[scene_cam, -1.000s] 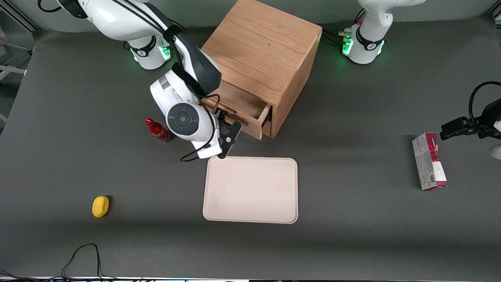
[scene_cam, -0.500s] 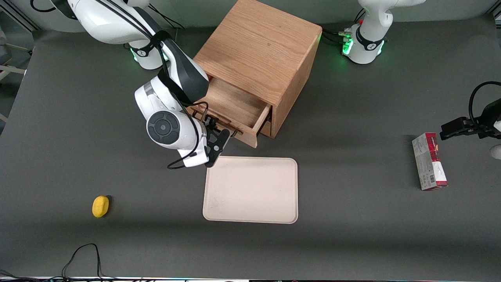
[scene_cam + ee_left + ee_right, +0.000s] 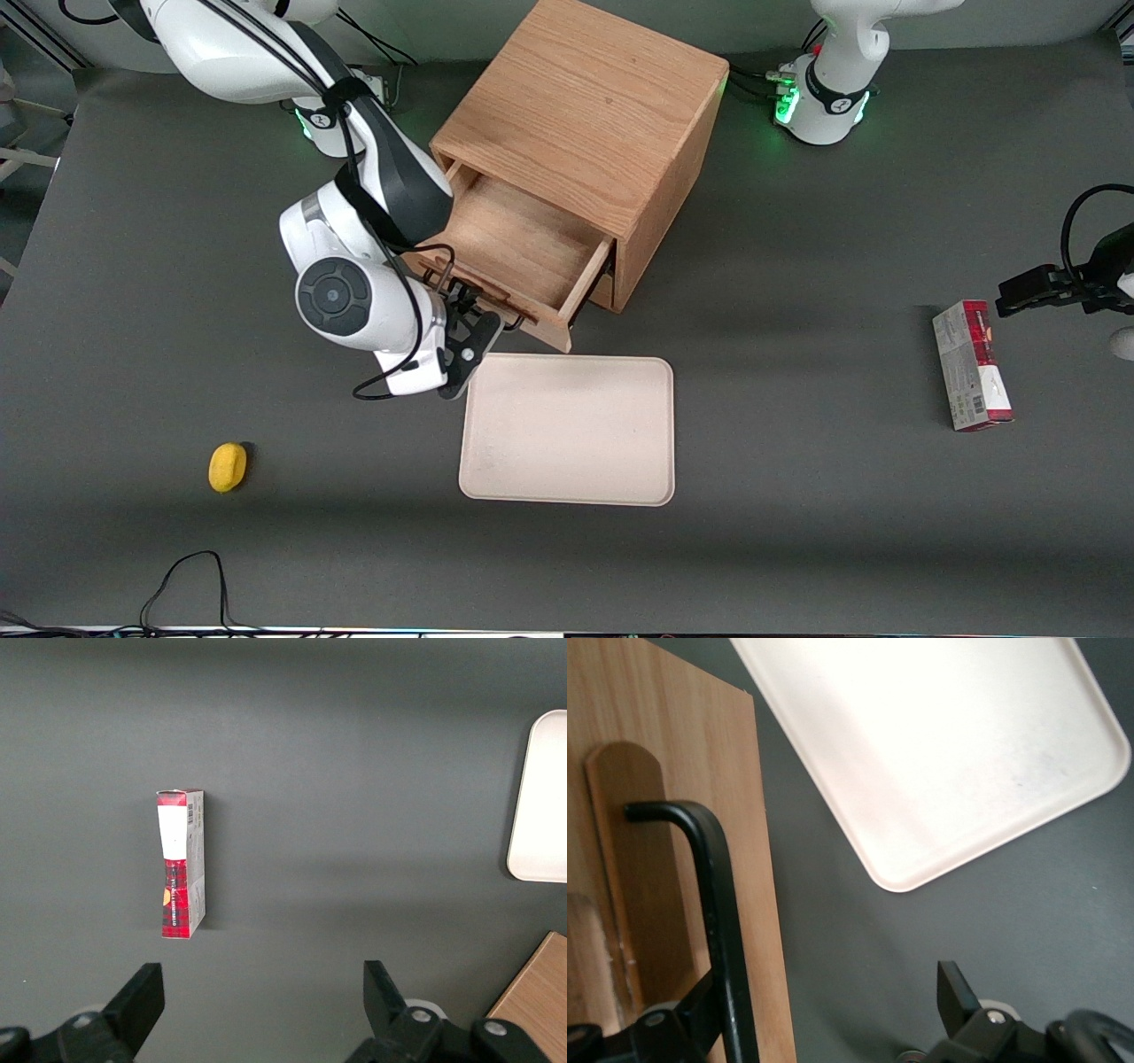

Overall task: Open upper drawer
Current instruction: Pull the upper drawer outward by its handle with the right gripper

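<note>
The gripper (image 3: 462, 341) is seen at the front of the upper drawer (image 3: 518, 244), its fingers set apart with the black wire handle (image 3: 713, 904) passing between them, one finger (image 3: 957, 992) standing clear of the drawer front. The drawer is drawn well out of the oak cabinet (image 3: 589, 115), its plain wooden interior exposed. Just beside the gripper, nearer the front camera, a beige tray (image 3: 567, 478) is laid on the dark table (image 3: 797, 532).
</note>
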Motion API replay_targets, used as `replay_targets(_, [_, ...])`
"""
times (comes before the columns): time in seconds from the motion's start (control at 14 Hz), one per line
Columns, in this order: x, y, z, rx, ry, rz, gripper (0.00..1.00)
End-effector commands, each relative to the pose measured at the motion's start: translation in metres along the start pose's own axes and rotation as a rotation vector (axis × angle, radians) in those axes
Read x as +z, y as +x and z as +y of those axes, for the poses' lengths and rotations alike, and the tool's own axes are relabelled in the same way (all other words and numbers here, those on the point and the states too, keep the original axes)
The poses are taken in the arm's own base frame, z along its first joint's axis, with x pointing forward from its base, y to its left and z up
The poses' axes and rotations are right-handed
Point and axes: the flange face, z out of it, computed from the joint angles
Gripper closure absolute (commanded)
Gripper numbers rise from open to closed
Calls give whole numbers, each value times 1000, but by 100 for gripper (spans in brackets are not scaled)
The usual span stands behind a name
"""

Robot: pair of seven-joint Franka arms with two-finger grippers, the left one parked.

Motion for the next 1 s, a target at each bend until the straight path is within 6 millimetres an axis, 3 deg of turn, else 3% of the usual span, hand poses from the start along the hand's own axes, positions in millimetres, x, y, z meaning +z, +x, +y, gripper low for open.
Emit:
replay_targets(0.0, [-2,1,24,2,-24,22,0])
replay_targets(0.43, [-14,-4,62,-21,-33,68,0])
replay_targets(0.64, [-9,-1,69,-14,-44,86,0])
replay_targets(0.93, [-7,-11,93,19,-44,98,0])
